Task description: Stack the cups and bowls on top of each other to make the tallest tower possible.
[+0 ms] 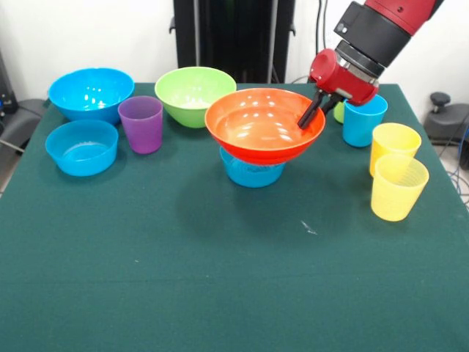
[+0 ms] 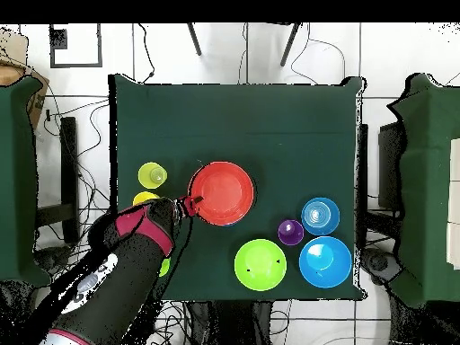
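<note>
- Nearest the camera stand two yellow cups, touching each other, off to one side of the orange bowl as the front view has it.
- Orange bowl sits in an upright small blue bowl on the desk; this is the tower's start.
- Tool has its black fingers closed on the orange bowl's rim, one finger inside the bowl.
- Risk: the wide bowl overhangs its narrow base, so a sideways tug on letting go could tip it off.
- Blue cup stands just behind the arm near the orange bowl; a swing could knock it.
- Purple cup, lime green bowl, large blue bowl and another small blue bowl wait beyond the orange bowl's other side.
</note>
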You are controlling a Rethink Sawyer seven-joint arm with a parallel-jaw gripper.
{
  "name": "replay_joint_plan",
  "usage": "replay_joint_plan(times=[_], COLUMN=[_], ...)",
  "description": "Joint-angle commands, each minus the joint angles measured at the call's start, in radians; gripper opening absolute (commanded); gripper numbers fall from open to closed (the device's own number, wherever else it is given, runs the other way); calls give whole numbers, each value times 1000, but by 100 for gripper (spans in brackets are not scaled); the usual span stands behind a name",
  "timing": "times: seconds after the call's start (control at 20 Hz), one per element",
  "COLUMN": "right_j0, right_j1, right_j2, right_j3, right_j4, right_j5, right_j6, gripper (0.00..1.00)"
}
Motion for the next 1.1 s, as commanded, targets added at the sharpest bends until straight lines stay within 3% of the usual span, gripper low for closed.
replay_joint_plan(times=[0.05,1.1], right_j0=[-13,-21], right_j1=[34,62], right_j2=[78,97], right_j3=[33,43], right_j4=[16,18], right_j5=[40,48], right_j6=[168,166], gripper=[0,0])
